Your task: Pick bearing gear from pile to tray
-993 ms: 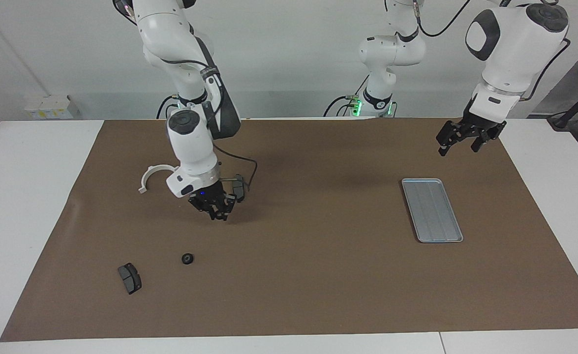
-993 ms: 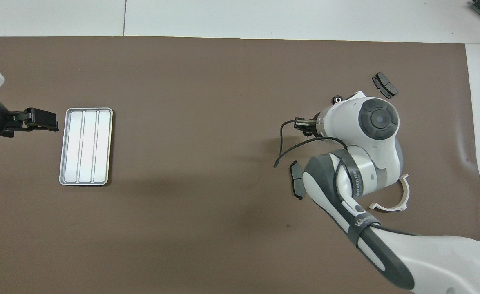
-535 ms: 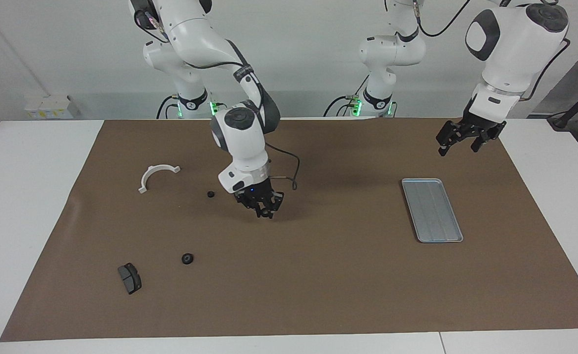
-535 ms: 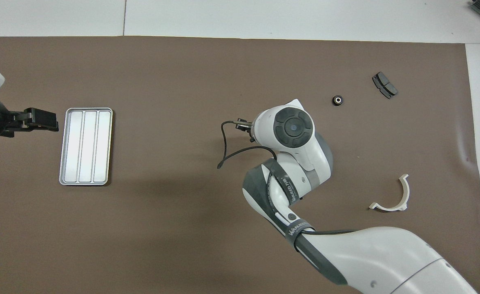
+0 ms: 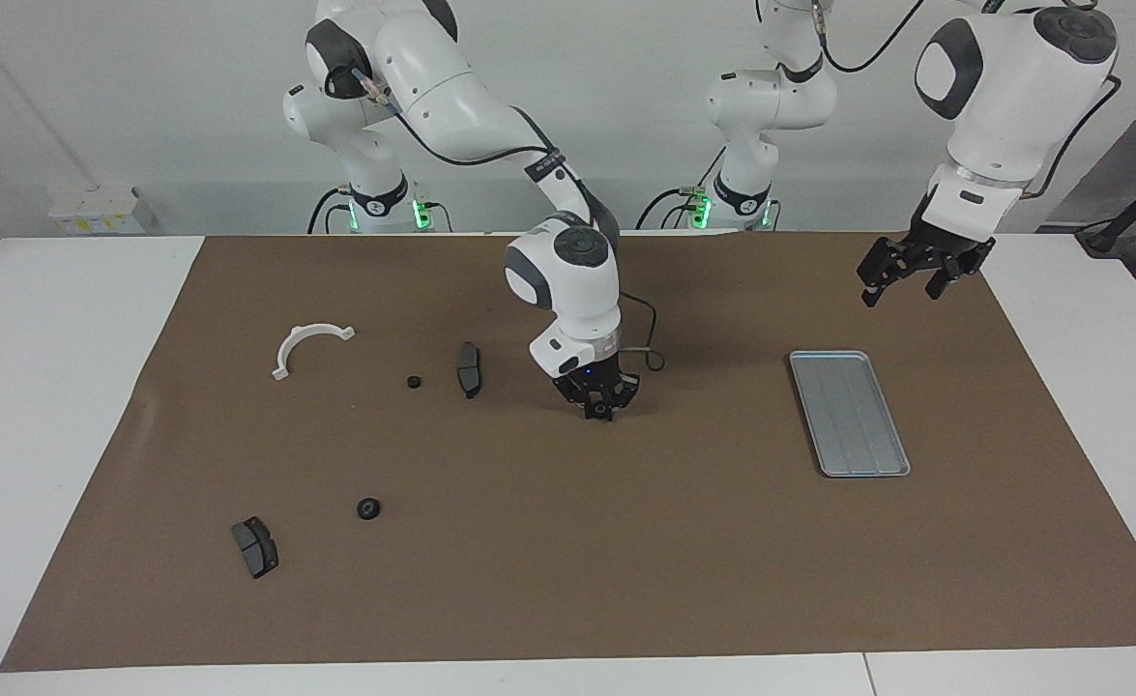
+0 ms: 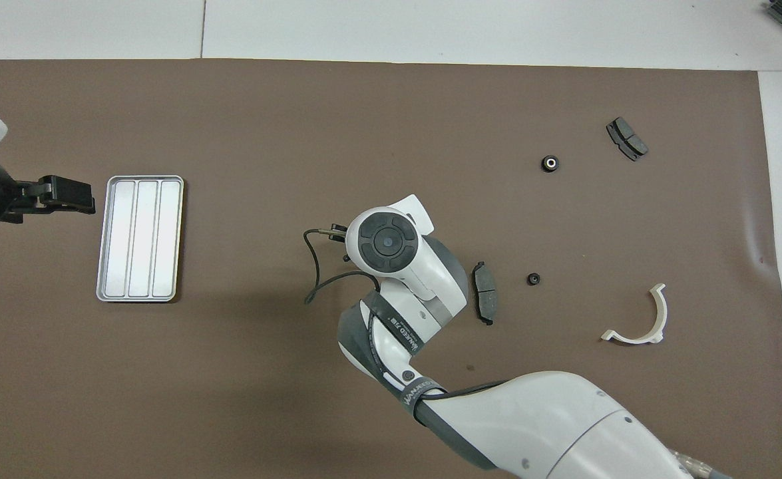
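Over the mat's middle, the right gripper [image 5: 598,410] hangs, grip state unclear; the left gripper [image 5: 918,275] waits open near the tray [image 5: 849,413].

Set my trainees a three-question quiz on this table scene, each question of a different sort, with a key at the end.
1. True or false: a part already lies in the tray.
2. How many small black rings lie on the brown mat? A one, B two, C four.
3. Fill in: the hand over the mat between the scattered parts and the tray belongs to the ____ arm.

Key: 1 false; 2 B; 3 right.
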`<act>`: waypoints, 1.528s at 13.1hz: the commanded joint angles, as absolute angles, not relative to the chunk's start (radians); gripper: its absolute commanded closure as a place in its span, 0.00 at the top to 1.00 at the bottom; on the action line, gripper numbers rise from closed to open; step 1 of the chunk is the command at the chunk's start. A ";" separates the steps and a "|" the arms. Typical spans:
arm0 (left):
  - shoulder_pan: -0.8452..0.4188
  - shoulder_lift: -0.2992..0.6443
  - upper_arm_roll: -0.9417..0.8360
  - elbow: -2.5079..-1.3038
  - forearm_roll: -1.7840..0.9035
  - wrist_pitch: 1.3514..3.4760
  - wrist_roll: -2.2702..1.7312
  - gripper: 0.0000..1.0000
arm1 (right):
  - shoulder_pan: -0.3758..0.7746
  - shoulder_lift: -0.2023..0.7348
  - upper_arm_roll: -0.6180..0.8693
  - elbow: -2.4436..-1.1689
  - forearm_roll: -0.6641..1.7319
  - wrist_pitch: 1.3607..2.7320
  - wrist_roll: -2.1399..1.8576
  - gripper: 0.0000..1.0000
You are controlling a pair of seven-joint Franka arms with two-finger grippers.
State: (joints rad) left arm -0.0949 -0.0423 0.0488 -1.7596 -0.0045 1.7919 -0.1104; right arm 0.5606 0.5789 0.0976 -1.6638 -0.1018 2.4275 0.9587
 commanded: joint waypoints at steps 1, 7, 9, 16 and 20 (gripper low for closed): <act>-0.092 -0.064 0.048 -1.781 -0.014 1.813 -0.109 1.00 | 0.549 0.581 0.095 -1.641 -0.126 2.395 0.971 1.00; -0.165 -0.078 0.040 -1.836 -0.015 1.926 -0.123 1.00 | 0.407 0.380 0.098 -1.823 -0.144 2.387 0.869 1.00; -0.277 -0.092 0.040 -1.903 -0.017 2.020 -0.182 1.00 | 0.342 0.264 0.098 -1.946 -0.137 2.387 0.781 1.00; -0.521 0.082 0.040 -1.913 -0.015 2.285 -0.428 1.00 | 0.181 0.095 0.100 -2.207 -0.078 2.378 0.435 1.00; -0.557 0.216 0.040 -1.853 -0.017 2.399 -0.480 1.00 | 0.152 0.095 0.100 -2.264 -0.054 2.385 0.371 1.00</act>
